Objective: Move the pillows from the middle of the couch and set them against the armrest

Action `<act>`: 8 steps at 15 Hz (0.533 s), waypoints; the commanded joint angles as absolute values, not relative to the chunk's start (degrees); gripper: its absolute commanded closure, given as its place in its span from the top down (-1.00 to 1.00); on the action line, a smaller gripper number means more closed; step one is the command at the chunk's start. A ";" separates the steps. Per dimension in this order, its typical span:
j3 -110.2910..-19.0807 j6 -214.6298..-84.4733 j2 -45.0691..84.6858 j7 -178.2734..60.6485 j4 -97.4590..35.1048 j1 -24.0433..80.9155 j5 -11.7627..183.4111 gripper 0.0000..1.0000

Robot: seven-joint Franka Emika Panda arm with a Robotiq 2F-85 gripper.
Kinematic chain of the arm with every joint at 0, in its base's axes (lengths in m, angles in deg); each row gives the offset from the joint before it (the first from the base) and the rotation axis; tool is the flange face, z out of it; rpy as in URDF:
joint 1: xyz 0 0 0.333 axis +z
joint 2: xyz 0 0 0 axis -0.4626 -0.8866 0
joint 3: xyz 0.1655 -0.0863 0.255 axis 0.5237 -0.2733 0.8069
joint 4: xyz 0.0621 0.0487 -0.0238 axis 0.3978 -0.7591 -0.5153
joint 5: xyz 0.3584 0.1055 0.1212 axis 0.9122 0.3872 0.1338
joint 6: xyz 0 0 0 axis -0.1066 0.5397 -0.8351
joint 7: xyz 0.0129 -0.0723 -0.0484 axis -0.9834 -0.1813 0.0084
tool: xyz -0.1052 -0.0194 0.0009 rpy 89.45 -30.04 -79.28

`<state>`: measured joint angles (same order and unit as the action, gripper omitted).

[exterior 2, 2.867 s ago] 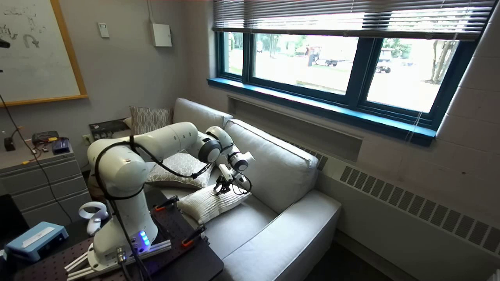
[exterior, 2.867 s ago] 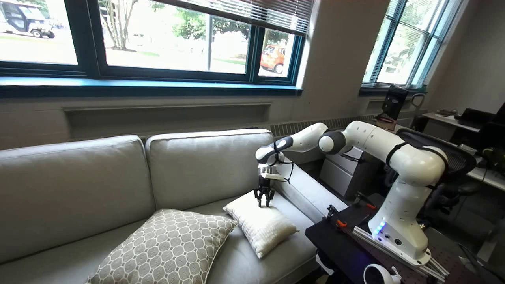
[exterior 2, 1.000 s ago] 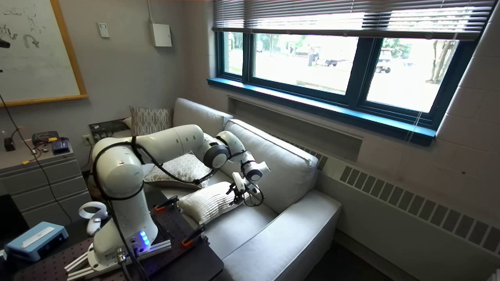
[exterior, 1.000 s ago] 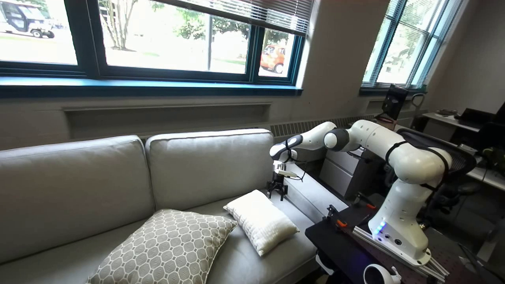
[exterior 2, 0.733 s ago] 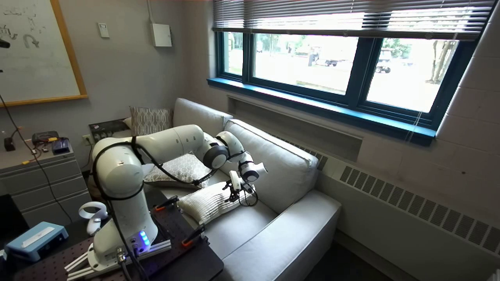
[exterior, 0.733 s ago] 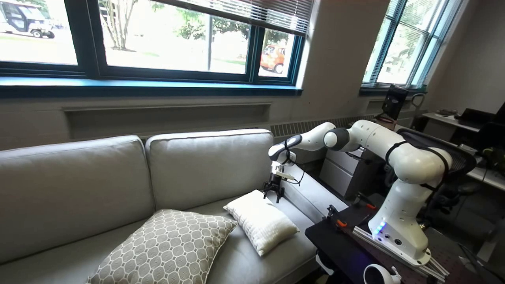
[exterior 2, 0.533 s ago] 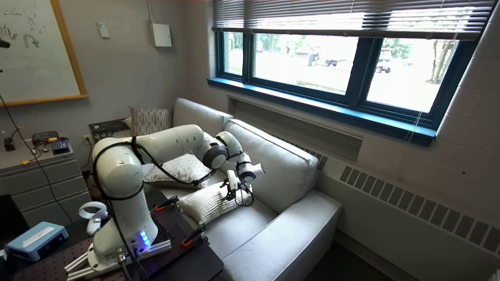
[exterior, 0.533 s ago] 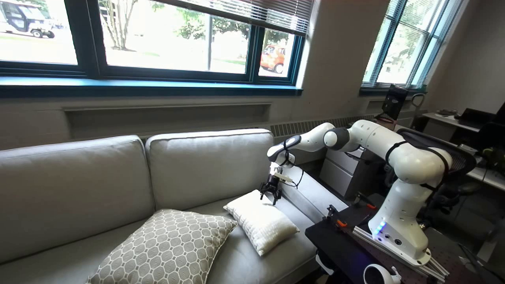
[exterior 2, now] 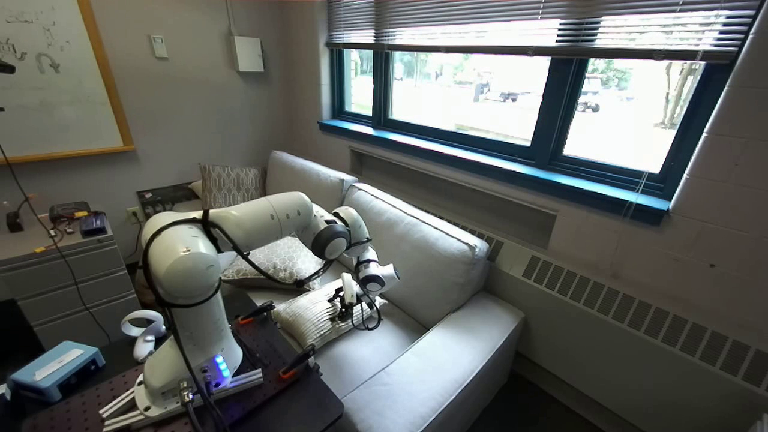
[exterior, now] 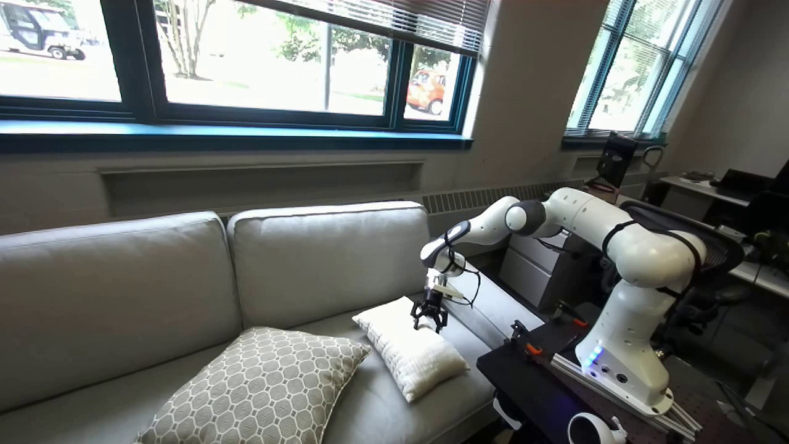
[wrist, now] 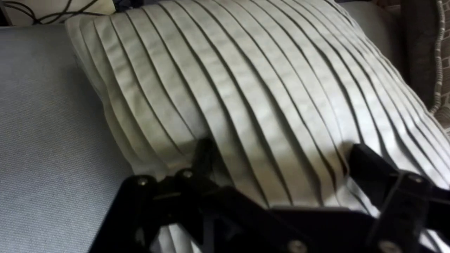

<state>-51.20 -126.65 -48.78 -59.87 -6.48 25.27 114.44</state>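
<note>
Wrist view: the black two-fingered end effector (wrist: 280, 144) is spread apart over the rectangular white pleated fabric pillow (wrist: 228, 70) on the grey upholstered couch (wrist: 52, 140); if pinched too shallowly, the pillow may be dropped.

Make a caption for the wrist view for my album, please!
Open gripper at the pleated white pillow, couch at left, patterned pillow peeking in at right.

1 orange car (exterior: 425, 91) outside; whiteboard (exterior 2: 57, 81) on wall (exterior 2: 195, 102).
</note>
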 commanded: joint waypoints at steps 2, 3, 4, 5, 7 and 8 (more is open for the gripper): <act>-52.50 -129.16 -48.80 -60.56 -10.52 25.68 113.84 1.00; -52.39 -128.95 -48.80 -60.85 -10.60 25.74 113.59 1.00; -52.08 -128.28 -48.79 -61.47 -10.60 25.66 113.36 0.50; -52.07 -128.79 -48.78 -61.90 -10.51 26.04 113.10 0.49; -51.67 -129.22 -48.74 -63.09 -10.25 26.28 113.13 0.21; -51.50 -129.49 -48.65 -63.55 -10.16 26.40 113.23 0.06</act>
